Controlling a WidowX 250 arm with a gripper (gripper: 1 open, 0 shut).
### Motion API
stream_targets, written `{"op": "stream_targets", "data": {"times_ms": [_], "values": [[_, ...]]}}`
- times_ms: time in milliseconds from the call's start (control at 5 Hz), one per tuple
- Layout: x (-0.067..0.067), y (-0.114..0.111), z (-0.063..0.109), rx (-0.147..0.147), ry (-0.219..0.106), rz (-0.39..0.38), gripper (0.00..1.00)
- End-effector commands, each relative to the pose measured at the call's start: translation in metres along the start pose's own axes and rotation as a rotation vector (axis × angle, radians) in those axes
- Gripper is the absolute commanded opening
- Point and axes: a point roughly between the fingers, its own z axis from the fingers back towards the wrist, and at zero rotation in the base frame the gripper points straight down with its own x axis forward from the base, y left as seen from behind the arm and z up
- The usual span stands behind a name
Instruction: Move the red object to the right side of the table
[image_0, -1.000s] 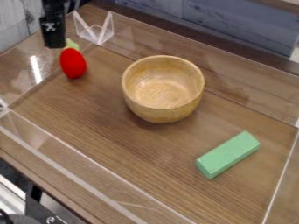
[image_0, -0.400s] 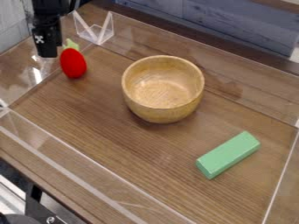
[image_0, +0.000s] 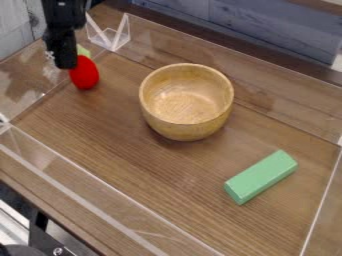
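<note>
The red object, a small strawberry-shaped toy, lies at the far left of the table near the back wall. My gripper hangs straight down at the toy's upper left, and its dark fingers are drawn together into a narrow tip. That tip touches or overlaps the toy's left shoulder by the green leafy top. Whether any of the toy is pinched between the fingers cannot be made out. The toy rests on the wood.
A round wooden bowl stands mid-table, right of the toy. A green rectangular block lies at the front right. Clear acrylic walls edge the tabletop, with a folded clear piece at the back left.
The gripper has come down and shifted slightly right onto the toy's upper left, and its fingers have gone from spread to closed. The toy has not moved.
</note>
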Motion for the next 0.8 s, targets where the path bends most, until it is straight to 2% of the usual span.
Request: {"op": "stream_targets", "data": {"times_ms": [0,200,600], "values": [[0.005,0.02,0.011,0.056,-0.008,0.052,0.0],[0.01,0.027,0.003,0.047,-0.019,0.118,0.0],[0.019,0.04,-0.007,0.034,-0.027,0.166,0.0]]}}
